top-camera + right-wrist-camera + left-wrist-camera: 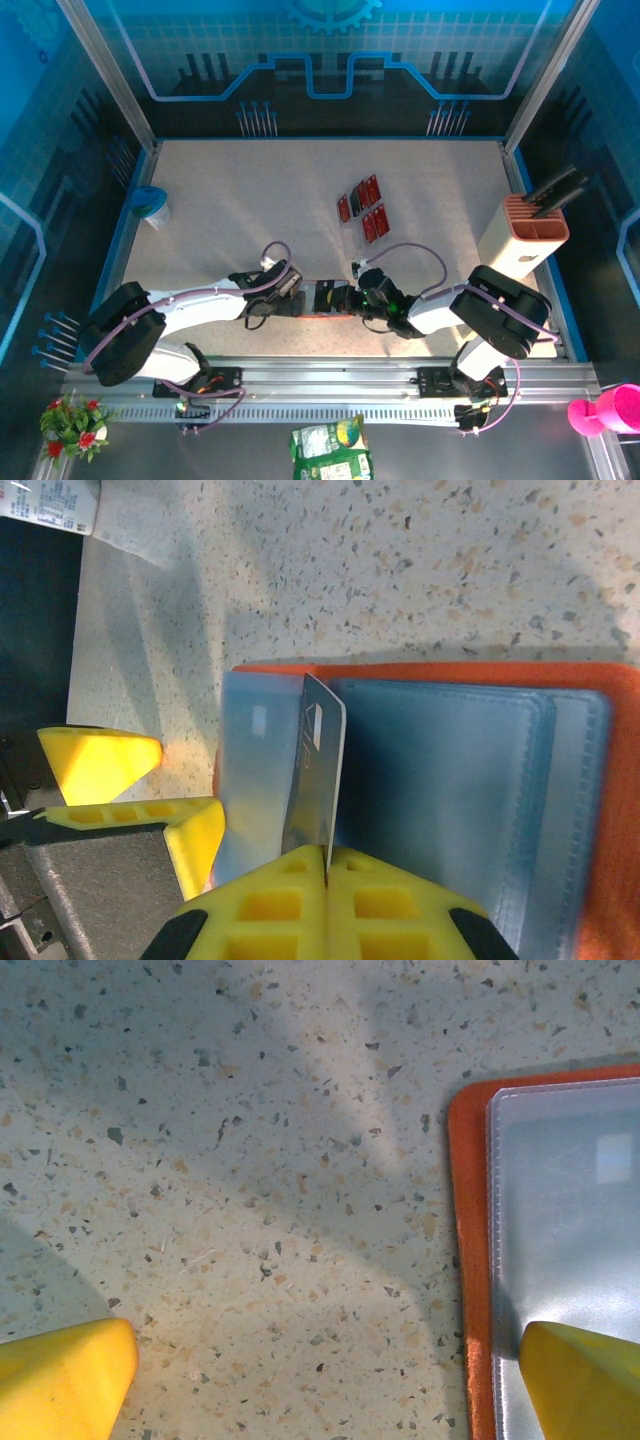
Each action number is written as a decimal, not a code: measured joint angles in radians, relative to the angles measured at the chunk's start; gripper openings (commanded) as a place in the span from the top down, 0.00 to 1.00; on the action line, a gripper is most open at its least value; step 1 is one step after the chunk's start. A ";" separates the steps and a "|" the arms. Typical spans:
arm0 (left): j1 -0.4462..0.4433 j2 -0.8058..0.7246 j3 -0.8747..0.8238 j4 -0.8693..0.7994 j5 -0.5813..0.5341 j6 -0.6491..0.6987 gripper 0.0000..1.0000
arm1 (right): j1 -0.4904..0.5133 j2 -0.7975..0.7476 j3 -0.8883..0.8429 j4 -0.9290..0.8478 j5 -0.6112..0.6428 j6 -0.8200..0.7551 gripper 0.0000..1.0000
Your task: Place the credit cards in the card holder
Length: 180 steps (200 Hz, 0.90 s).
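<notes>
Trouble, if it comes, will come at the pocket mouth. From above, my left gripper (pixel 287 283) and right gripper (pixel 345 298) meet low over the card holder (pixel 318 300) near the front edge of the table (pixel 220 200). The other credit cards (pixel 362 208) lie in a loose cluster well apart, farther back.

In my left wrist view the left jaws stand wide, gripping nothing. One fingertip (pixel 585 1380) sits over the holder's clear sleeve (pixel 570 1220), the other over bare table. I judge that finger is pinning the holder open. If it presses too lightly or lifts, the holder could slide or fold when I push.

In my right wrist view my right gripper is pinched tight on a single card (pixel 318 770). The card is held on edge, its far end at the seam between the clear sleeve and the grey-blue pockets. I cannot tell whether its corner is inside a slot. If it rides on top, pushing would skate it over the pocket. A small tilt could catch a corner, and so thin a pinch could let the card pivot.
</notes>
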 measured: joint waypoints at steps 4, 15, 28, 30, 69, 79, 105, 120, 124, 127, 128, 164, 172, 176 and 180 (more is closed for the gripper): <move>0.000 0.000 0.000 0.000 0.000 0.000 0.01 | 0.000 0.000 0.001 -0.002 -0.002 0.000 1.00; 0.000 0.000 -0.001 0.002 0.000 0.000 0.01 | 0.000 0.000 0.002 -0.005 -0.004 0.000 1.00; 0.000 0.000 -0.001 0.002 0.000 0.000 0.01 | 0.000 0.000 0.002 -0.007 -0.006 0.000 1.00; 0.000 0.000 -0.001 0.002 0.000 0.000 0.01 | 0.000 0.000 0.002 -0.007 -0.006 0.000 1.00; 0.000 0.000 -0.001 0.002 0.000 0.000 0.01 | 0.005 0.000 0.010 -0.023 -0.017 0.000 1.00; 0.000 0.000 -0.001 0.002 0.000 0.000 0.01 | 0.005 0.000 0.013 -0.029 -0.019 0.000 1.00; 0.000 0.000 -0.001 0.002 0.000 0.000 0.01 | 0.006 0.000 0.015 -0.036 -0.021 0.000 1.00; 0.000 0.001 -0.001 0.003 0.000 0.000 0.01 | 0.006 0.002 0.019 -0.041 -0.021 0.000 1.00; 0.000 0.001 -0.001 0.003 0.000 0.000 0.01 | 0.006 0.002 0.020 -0.041 -0.022 0.000 1.00; 0.000 0.001 -0.001 0.003 0.000 0.000 0.01 | 0.006 0.003 0.021 -0.043 -0.023 0.000 1.00; 0.000 0.001 -0.001 0.003 0.000 0.000 0.01 | 0.006 0.003 0.021 -0.043 -0.023 0.001 1.00; 0.000 0.002 -0.001 0.003 0.000 0.000 0.01 | 0.006 0.005 0.021 -0.046 -0.024 0.005 1.00; 0.000 0.002 -0.001 0.003 0.000 0.000 0.01 | 0.008 0.005 0.022 -0.047 -0.023 0.008 1.00; 0.000 0.002 -0.001 0.003 0.000 0.000 0.01 | 0.008 0.005 0.023 -0.048 -0.023 0.008 1.00; 0.000 0.002 -0.001 0.003 0.000 0.000 0.01 | 0.009 0.005 0.024 -0.050 -0.023 0.009 1.00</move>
